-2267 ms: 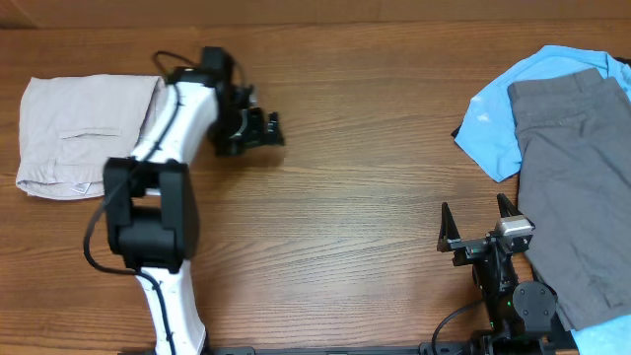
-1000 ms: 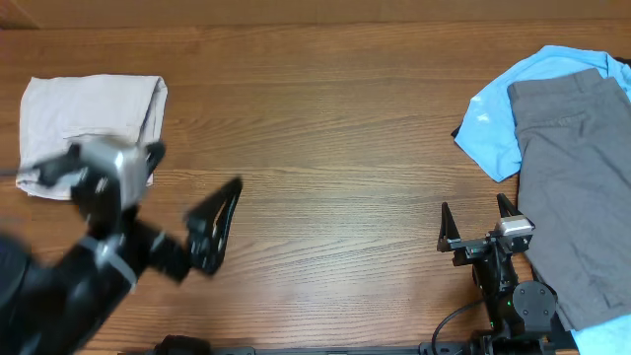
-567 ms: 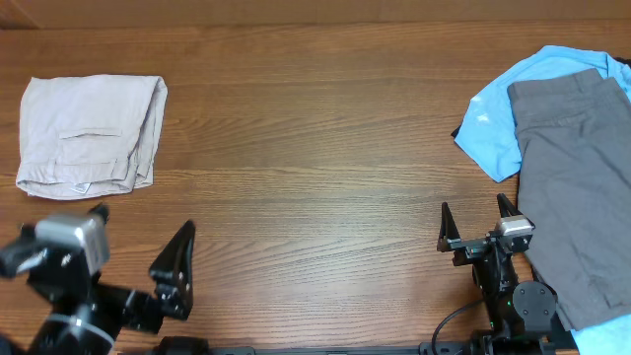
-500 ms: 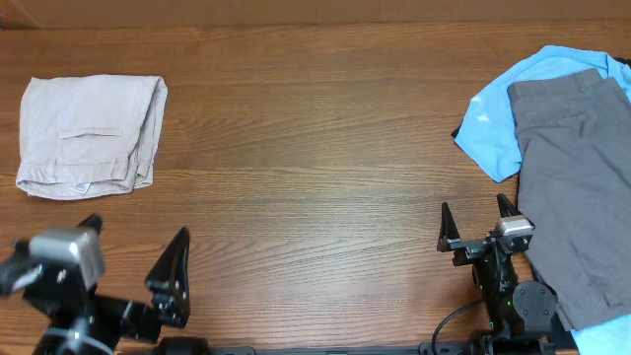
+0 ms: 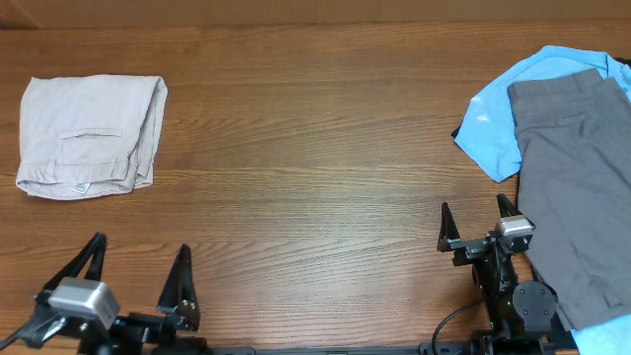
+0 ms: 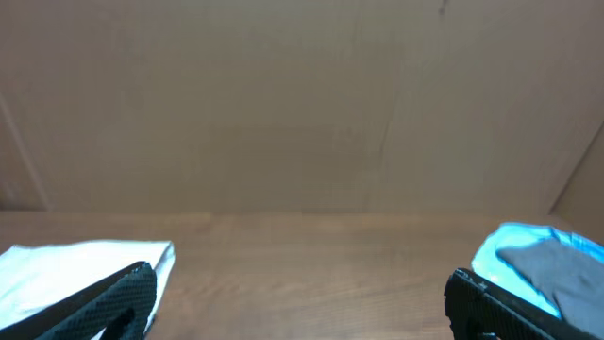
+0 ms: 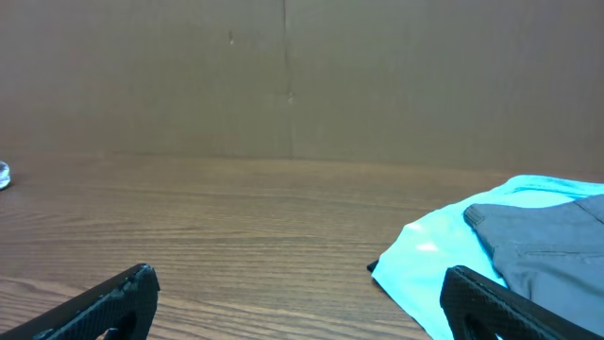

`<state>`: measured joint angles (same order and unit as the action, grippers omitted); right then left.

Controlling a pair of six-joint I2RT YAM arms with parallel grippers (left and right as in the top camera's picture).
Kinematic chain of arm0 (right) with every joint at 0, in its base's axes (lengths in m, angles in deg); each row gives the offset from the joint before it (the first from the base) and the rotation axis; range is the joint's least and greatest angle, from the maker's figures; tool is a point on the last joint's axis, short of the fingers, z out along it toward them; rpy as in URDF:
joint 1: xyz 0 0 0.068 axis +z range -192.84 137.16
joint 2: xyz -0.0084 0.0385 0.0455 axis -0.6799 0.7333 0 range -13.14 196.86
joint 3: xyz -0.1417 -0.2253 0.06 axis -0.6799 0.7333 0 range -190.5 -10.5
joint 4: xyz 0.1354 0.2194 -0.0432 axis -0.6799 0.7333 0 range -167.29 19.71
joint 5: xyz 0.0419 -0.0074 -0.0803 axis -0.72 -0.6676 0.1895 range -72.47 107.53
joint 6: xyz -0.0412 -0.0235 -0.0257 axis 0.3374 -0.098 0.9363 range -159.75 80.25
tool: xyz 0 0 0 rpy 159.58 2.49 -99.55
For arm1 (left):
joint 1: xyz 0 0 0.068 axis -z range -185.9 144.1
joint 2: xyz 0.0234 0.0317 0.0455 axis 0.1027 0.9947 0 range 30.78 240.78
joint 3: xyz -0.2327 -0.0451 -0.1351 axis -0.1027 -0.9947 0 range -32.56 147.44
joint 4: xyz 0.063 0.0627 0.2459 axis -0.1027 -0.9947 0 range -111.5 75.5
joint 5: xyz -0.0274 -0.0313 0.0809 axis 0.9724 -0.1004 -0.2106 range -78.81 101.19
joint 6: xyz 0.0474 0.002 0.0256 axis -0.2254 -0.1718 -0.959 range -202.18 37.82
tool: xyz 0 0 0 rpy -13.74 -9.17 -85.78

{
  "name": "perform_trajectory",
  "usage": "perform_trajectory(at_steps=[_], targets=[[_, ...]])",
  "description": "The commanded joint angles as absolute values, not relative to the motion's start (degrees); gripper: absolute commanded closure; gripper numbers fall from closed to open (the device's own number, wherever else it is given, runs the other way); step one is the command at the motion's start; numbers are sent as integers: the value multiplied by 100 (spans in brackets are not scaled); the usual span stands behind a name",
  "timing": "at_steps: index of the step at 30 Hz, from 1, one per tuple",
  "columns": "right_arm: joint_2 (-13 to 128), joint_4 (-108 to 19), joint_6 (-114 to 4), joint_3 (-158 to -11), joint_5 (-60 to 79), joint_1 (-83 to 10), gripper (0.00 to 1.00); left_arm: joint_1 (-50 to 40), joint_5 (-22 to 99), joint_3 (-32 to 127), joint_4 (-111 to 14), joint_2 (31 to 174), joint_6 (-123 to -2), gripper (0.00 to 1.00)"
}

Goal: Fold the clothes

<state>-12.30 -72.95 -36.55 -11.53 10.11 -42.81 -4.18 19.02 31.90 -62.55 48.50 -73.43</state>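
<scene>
The clothes, pale beige shorts, lie folded into a compact rectangle at the table's far left, pocket and small white tag facing up; the left wrist view catches their pale edge. My left gripper sits high above the front left edge, well in front of the shorts, open and empty. At the front right my right gripper is also open with nothing between its fingers, just left of the grey trousers. Both wrist views show wide-apart black fingertips with bare wood between them.
A light blue shirt lies at the right edge with grey trousers spread over it; both show in the right wrist view. A brown cardboard wall backs the wooden table.
My left arm has pulled back from beside the shorts up to above the front left edge of the table, its gripper open throughout. The shorts, the right arm and the pile at right have not moved.
</scene>
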Motion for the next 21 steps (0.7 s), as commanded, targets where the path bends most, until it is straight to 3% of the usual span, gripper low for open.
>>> perform_trajectory(at_steps=[1, 10, 21], targets=[[-1297, -7308, -3679, -1094, 1042, -4296, 0, -486, 1826, 2447, -5759, 4511, -6962, 0], [-1297, -7308, -3679, -1094, 1042, -4296, 0, -696, 1828, 572, -3930, 3947, -5721, 0], [-1297, -7308, -3679, -1094, 1042, -4296, 0, -704, 1826, -1155, -2581, 3302, -5579, 0]])
